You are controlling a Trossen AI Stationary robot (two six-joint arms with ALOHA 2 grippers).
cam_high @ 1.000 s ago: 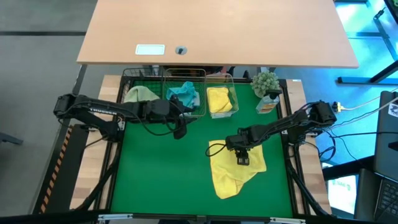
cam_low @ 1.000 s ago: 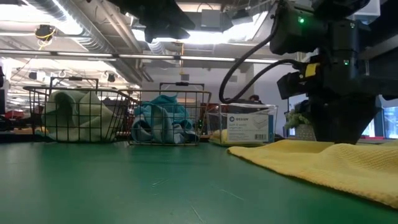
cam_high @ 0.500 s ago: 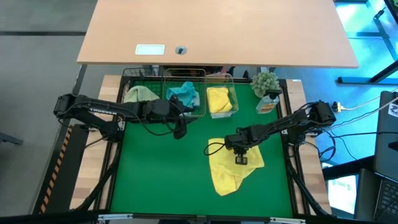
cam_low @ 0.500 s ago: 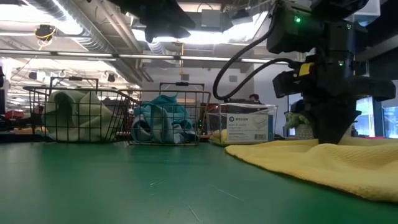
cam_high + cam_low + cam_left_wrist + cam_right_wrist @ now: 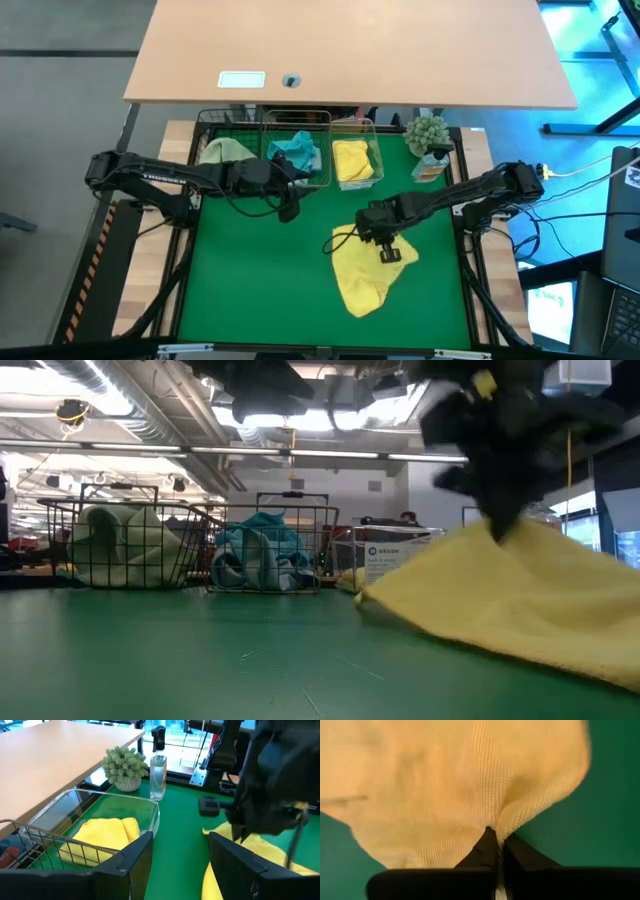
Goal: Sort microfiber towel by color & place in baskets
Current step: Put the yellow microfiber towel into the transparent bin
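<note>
A yellow microfiber towel (image 5: 365, 275) lies on the green table right of centre, with my right gripper (image 5: 388, 250) shut on it; in the low view it rises in a peak (image 5: 500, 535). At the far edge stand three baskets. The black one (image 5: 203, 135) holds a pale green towel, the copper one (image 5: 322, 168) a teal towel (image 5: 297, 150), and the clear-walled one (image 5: 377, 150) a yellow towel (image 5: 350, 160). My left gripper (image 5: 290, 205) hovers open in front of the copper basket, touching nothing. My right gripper pinches a raised fold (image 5: 496, 826) near the middle of the yellow towel between its two fingertips (image 5: 482, 851). The fingers come from above, pointing down. The cloth is drawn up into a peak under them, while its near end (image 5: 362, 300) lies on the table.
A small potted plant (image 5: 428, 133) and a clear bottle (image 5: 157, 767) stand at the far right, beside the clear-walled basket. A wooden desk (image 5: 350, 45) lies beyond the baskets. Bare green table (image 5: 250, 290) spreads across the near left.
My right gripper has shut on the yellow towel, then gone up and a little toward the table's left edge. The towel's middle has risen into a peak and its far right part has gathered in. Its near end has stayed on the table.
</note>
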